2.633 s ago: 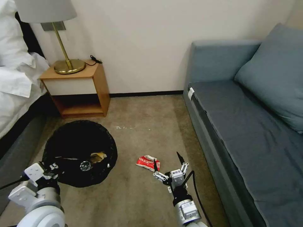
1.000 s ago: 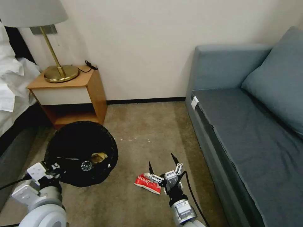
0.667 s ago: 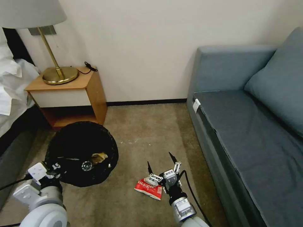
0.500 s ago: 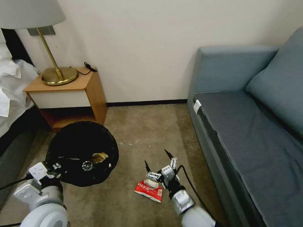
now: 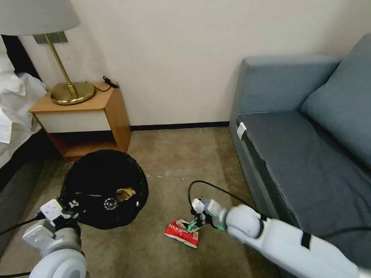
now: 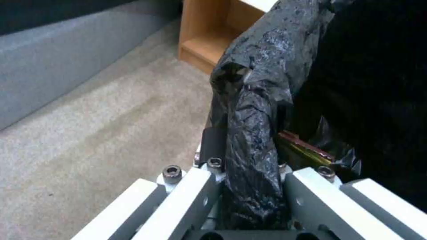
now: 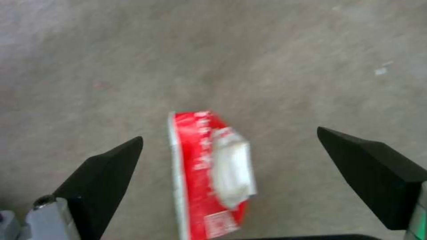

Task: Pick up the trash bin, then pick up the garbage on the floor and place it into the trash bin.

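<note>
The trash bin [image 5: 98,175], lined with a black bag, hangs at lower left over the carpet. My left gripper [image 5: 66,208] is shut on its near rim, and the left wrist view shows the bag's bunched plastic [image 6: 253,110] pinched in the left gripper [image 6: 249,186]. Inside the bin lie a gold-brown wrapper [image 5: 124,193] and a clear bottle [image 5: 110,203]. A red-and-white packet [image 5: 181,233] lies flat on the carpet. My right gripper [image 5: 193,224] points down right over it. In the right wrist view the packet [image 7: 202,173] sits between the open right gripper's [image 7: 229,133] black fingertips [image 7: 104,170].
A blue sofa [image 5: 309,162] runs along the right, close to my right arm. A wooden nightstand [image 5: 83,116] with a brass lamp [image 5: 71,90] stands behind the bin. A bed [image 5: 15,112] is at far left. Open carpet [image 5: 181,154] lies ahead.
My right arm has swung in from the right and turned its gripper down onto the packet. The earlier views shifted because the camera moved. The left gripper keeps its hold on the bin.
</note>
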